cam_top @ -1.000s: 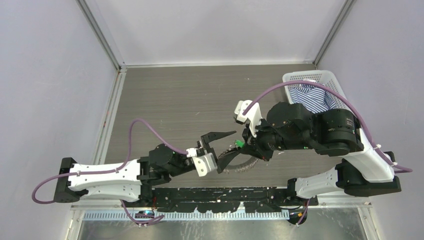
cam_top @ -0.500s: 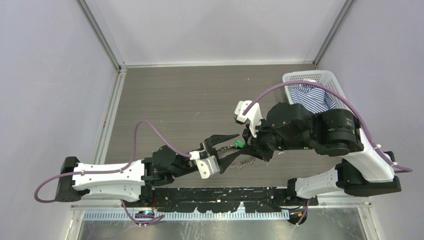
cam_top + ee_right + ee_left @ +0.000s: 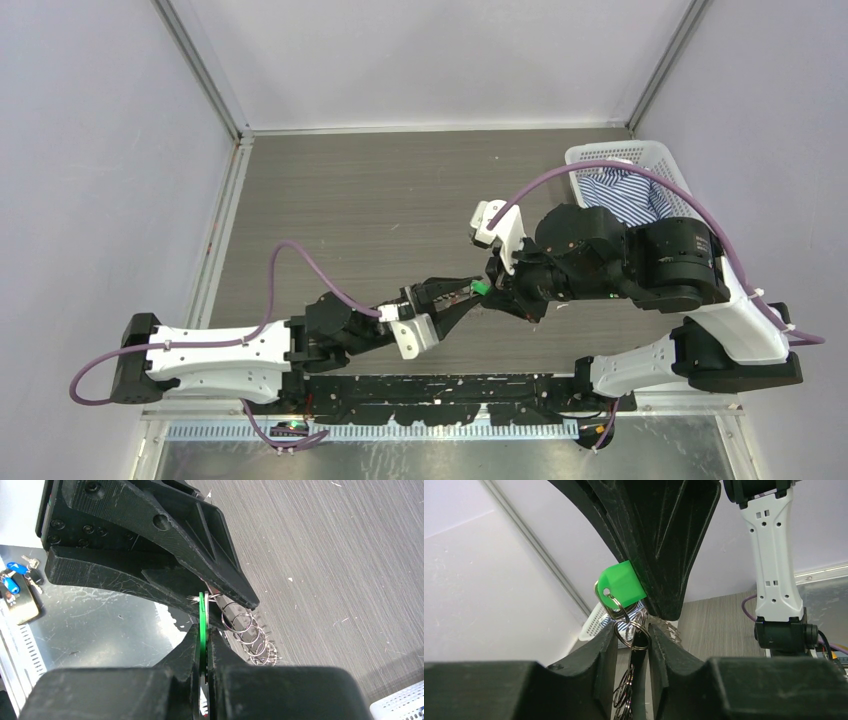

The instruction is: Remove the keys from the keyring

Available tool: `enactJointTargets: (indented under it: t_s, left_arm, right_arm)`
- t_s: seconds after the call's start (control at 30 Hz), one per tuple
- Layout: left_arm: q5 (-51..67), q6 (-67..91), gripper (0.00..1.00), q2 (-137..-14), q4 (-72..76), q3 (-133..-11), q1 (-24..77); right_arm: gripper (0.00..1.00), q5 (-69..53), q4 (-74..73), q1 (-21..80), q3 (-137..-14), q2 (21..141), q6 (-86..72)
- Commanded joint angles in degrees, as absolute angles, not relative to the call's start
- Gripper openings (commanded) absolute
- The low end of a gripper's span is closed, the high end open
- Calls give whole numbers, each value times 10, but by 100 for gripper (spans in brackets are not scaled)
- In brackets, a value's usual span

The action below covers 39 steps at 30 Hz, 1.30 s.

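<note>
keys apparently in right pincer

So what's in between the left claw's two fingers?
A chain of small silvery rings, hanging below the green-headed key. The left wrist view shows it between the fingers of the left claw.

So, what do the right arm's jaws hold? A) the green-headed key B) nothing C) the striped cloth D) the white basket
A: in the right wrist view, the jaws of the right gripper are shut on the thin edge of the green-headed key.
</note>
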State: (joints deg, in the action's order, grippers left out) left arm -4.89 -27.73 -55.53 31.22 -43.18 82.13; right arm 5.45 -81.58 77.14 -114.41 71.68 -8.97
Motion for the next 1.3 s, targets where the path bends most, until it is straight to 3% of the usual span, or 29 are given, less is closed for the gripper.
enactJointTargets:
  t_s: [0.0, 0.27, 0.37, 0.57, 1.03, 1.27]
  left_arm:
    - [-53, -281, 27, -551, 350, -428, 823]
    - [-60, -270, 18, -552, 351, -425, 823]
    - [-58, -267, 32, -553, 342, -428, 823]
    - [-59, -266, 36, -555, 339, -430, 823]
    - [-76, -252, 17, -559, 354, -427, 823]
    - [-79, -243, 18, -558, 354, -427, 823]
  right_arm:
    - [1, 57, -793, 775, -1171, 715, -90]
    - [1, 64, -789, 774, -1169, 711, -90]
    - [1, 63, -784, 775, -1166, 710, -88]
    - [1, 61, -784, 775, -1166, 710, -86]
    - [1, 58, -781, 776, -1166, 707, -86]
    - [1, 62, -778, 776, -1165, 703, -86]
